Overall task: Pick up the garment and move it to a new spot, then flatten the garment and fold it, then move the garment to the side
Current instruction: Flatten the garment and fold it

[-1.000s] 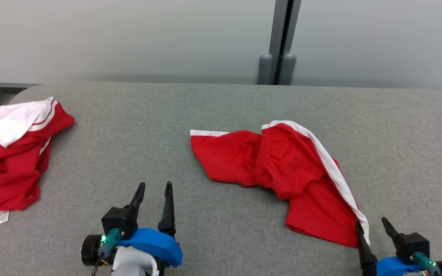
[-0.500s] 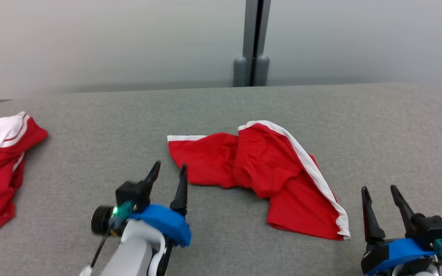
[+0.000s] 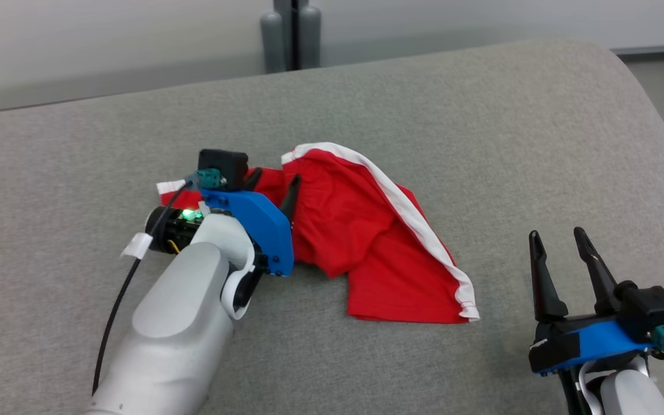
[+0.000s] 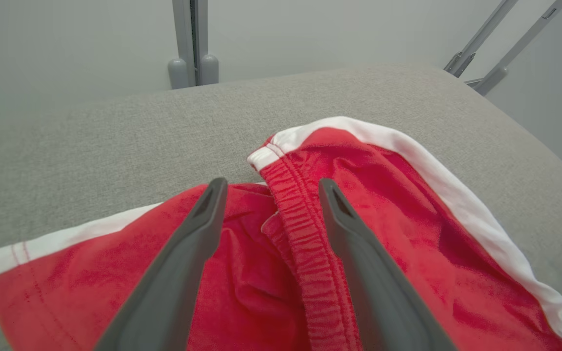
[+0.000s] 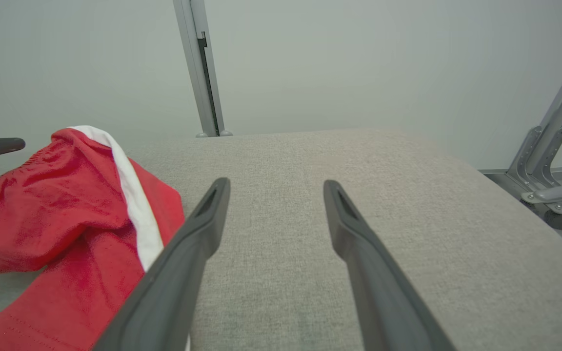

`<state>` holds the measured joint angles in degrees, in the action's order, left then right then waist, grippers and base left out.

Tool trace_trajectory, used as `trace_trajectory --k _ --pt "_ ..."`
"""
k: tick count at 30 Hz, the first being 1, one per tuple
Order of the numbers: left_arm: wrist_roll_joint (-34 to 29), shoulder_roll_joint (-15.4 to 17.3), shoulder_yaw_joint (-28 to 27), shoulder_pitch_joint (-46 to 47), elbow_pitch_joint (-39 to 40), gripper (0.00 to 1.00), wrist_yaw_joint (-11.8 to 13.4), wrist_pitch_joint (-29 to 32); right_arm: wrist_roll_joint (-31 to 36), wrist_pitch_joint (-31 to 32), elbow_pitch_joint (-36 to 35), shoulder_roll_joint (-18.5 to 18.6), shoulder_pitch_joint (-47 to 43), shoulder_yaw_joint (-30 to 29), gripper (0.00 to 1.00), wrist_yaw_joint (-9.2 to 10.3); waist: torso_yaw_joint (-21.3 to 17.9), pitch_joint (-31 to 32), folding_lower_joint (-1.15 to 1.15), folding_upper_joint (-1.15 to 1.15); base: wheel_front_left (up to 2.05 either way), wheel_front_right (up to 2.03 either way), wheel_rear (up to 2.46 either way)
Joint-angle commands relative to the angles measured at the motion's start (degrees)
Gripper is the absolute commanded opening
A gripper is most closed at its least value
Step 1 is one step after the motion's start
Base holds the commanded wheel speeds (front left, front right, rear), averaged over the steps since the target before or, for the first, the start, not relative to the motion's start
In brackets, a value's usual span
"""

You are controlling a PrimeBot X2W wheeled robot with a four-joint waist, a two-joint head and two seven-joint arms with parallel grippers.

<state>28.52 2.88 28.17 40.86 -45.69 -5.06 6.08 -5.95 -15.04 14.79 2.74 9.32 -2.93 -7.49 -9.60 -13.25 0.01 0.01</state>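
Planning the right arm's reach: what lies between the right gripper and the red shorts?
Only bare grey tabletop lies between the right gripper and the shorts, seen in the head view.

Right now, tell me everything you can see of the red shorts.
The red shorts look like soft knit cloth, with a gathered elastic waistband and a white side stripe running to the hem. They lie crumpled and partly folded over on the grey table, one leg flat nearer the robot. The open left tool straddles the waistband; whether it touches the cloth I cannot tell.
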Motion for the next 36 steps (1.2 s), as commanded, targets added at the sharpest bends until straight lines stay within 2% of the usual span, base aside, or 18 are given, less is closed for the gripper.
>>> trace_trajectory --k 1,8,16,24,25,26,27,36 --pt "0.86 0.01 -0.37 1.08 -0.9 1.0 0.15 0.42 -0.16 -0.21 -0.25 0.26 0.45 -0.13 1.0 -0.02 -0.59 -0.45 -0.01 -0.01 0.0 0.0 0.0" --pt "7.2 0.0 -0.63 4.44 -5.27 1.0 -0.5 2.41 -0.29 -0.21 -0.6 0.27 0.96 -1.75 1.0 -0.01 -2.58 -2.35 -0.01 -0.01 0.0 0.0 0.0" --pt "16.71 -0.03 2.39 5.72 -3.96 1.0 -1.94 6.68 -0.35 -0.21 -0.56 0.27 1.75 -1.66 1.0 -0.02 -3.52 -2.89 -0.01 -0.01 0.0 0.0 0.0" --pt "21.49 -0.01 4.27 8.16 -3.74 1.0 -1.71 1.99 -0.91 -0.21 -0.56 0.27 1.77 -0.63 1.0 -0.01 -4.8 -3.23 -0.01 -0.01 0.0 0.0 0.0" --pt "21.89 -0.01 4.71 8.27 -4.08 0.91 -1.59 1.46 -0.8 -0.21 -0.47 0.27 1.67 -0.62 1.0 -0.01 -4.87 -3.17 -0.01 -0.01 0.0 0.0 0.0" --pt "22.26 0.0 5.13 8.41 -4.27 0.32 -1.59 0.83 -0.7 -0.21 -0.38 0.27 1.56 -0.65 1.0 -0.01 -4.9 -3.08 -0.01 -0.01 0.0 0.0 0.0" --pt "22.62 -0.02 5.43 8.52 -4.27 0.0 -1.67 -0.03 -0.57 -0.21 -0.33 0.27 1.41 -0.75 1.0 -0.01 -4.9 -2.93 -0.01 -0.01 0.0 0.0 0.0" --pt "21.66 -0.04 11.04 7.02 -1.8 0.0 -2.46 -6.55 0.93 -0.21 -0.38 0.28 -0.75 -2.55 1.0 -0.01 -1.72 0.4 -0.01 -0.01 0.0 0.0 0.0"
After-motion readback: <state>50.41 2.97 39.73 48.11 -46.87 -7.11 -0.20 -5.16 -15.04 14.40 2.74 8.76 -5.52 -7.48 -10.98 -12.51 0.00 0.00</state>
